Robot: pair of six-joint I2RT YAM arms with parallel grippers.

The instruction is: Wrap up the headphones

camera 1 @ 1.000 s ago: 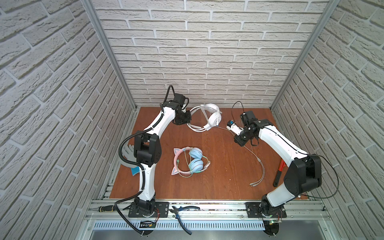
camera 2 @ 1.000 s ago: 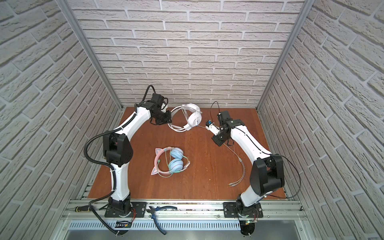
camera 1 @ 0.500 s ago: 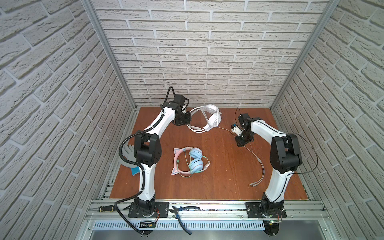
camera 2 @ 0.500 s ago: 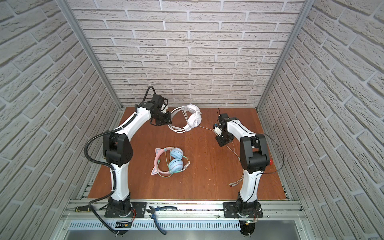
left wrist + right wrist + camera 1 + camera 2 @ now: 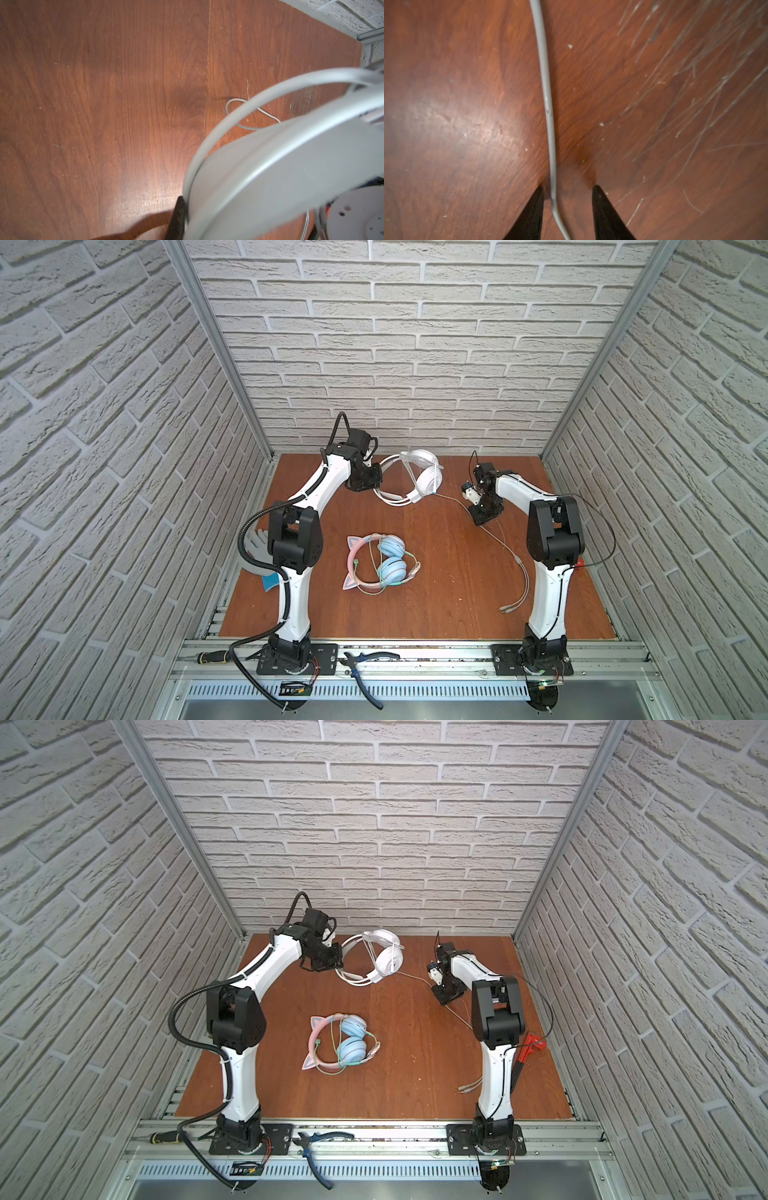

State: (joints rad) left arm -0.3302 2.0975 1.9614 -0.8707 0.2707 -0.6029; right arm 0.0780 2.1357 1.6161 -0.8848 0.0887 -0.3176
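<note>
1. The big all-white over-ear headphones (image 5: 429,482) stand at the back of the brown wooden worktop (image 5: 436,614). The left end effector (image 5: 377,477) is pressed shut on their white headband.
2. Their thin white cable (image 5: 548,104) runs across the wood to the right end effector (image 5: 568,188). Its two black fingers (image 5: 533,212) are spread, one on each side of the cable, with the tips down by the wood.
3. To do this well, close softly on the cable so it cannot slip out.
4. Lift it a little before pulling, so it does not drag.
5. The left side should hold firm, or the headphones may tip.
6. Loop the cable round the band, but not too tight.
7. The small pink cat-ear headphones with light-blue cups (image 5: 380,564) lie in the middle. Steer clear of them.
</note>
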